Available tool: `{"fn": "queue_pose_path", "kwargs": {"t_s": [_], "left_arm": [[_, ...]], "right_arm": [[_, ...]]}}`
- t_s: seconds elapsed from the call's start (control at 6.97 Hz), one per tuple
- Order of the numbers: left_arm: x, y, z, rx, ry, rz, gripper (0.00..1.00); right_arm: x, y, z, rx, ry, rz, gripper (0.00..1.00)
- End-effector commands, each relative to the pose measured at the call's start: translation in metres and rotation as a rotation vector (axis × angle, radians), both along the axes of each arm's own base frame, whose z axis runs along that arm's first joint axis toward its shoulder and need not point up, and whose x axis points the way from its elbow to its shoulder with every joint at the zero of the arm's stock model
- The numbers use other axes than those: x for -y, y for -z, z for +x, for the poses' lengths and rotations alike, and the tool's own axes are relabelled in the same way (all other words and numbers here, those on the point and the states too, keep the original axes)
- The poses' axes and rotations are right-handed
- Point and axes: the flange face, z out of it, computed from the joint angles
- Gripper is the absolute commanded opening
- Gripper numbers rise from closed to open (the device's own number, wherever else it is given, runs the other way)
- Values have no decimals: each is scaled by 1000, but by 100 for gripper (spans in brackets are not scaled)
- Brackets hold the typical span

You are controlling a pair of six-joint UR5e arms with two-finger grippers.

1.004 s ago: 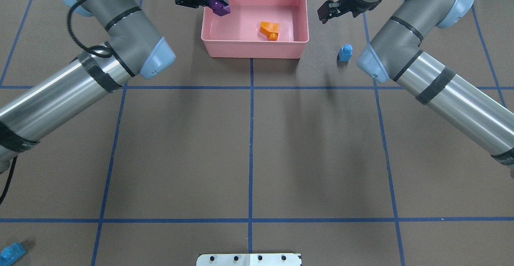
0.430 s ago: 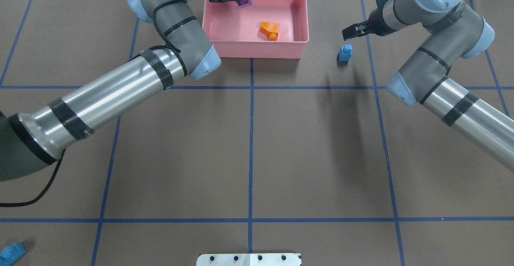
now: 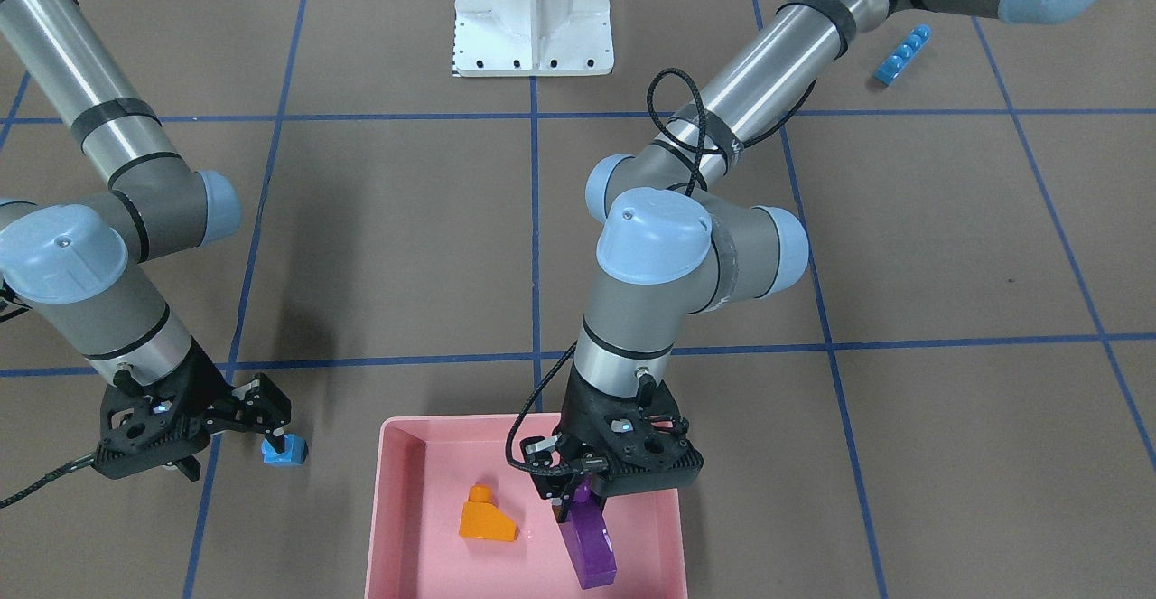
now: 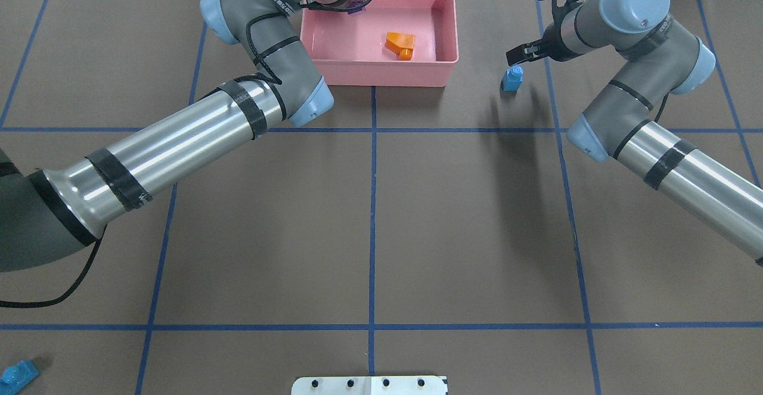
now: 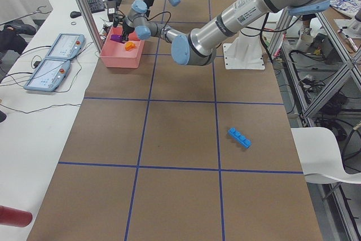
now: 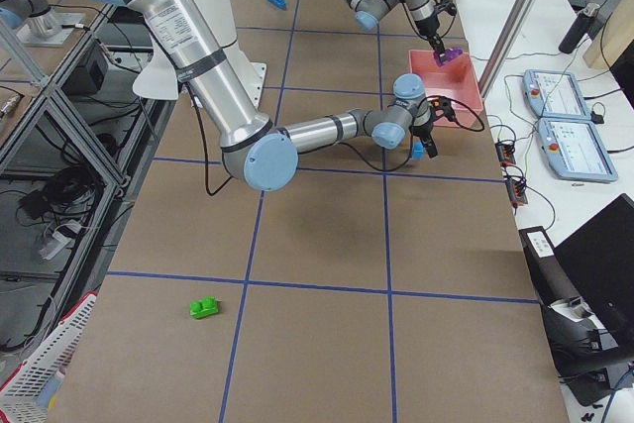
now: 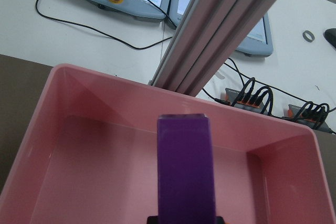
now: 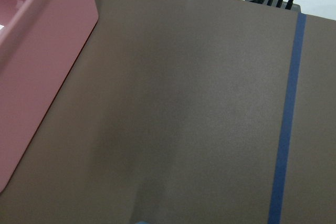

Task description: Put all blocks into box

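Note:
My left gripper [image 3: 585,497] is shut on the long purple block [image 3: 589,542], which hangs upright over the pink box [image 3: 386,509]; the left wrist view shows this block [image 7: 186,171] above the box floor [image 7: 79,145]. An orange block [image 4: 400,44] lies inside the box [image 4: 381,76]. My right gripper [image 3: 237,436] stands open just above and beside the tiny blue block [image 3: 284,451] [image 4: 511,78], also seen on the mat right of the box. A long blue block [image 5: 240,137] lies near the robot's left side. A green block [image 6: 205,308] lies far off on the right side.
The white pedestal base [image 3: 533,12] stands at the robot's edge of the table. Beyond the box, an aluminium post [image 7: 220,30], cables and two touch panels [image 5: 53,63] sit on the white bench. Blue tape lines cross the brown mat.
The left arm has swung further over the box with the purple block and turned it upright. The right gripper has come down towards the tiny blue block.

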Motion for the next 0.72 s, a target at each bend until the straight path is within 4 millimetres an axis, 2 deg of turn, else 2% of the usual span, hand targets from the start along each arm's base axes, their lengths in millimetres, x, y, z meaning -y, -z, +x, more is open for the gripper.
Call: {"fn": "queue_pose_path", "kwargs": {"t_s": [0.0,0.14,0.29,0.43,0.57], "left_arm": [[4,-8,2,19,14,-10,15],[4,-6,2,19,12,-4,99],[3,-2,2,16,12,-1,100],[3,-2,2,16,12,-1,100],[4,1,1,11,12,0,100]], "right_arm": [[-5,-1,-20,0,9,-18,99],[-9,-6,-30,-12,13,-20,99],[-13,-8,-37,-13,17,-26,98],[-8,-7,-42,-18,18,-32,95],[0,-7,-51,-28,19,-44,82]]}}
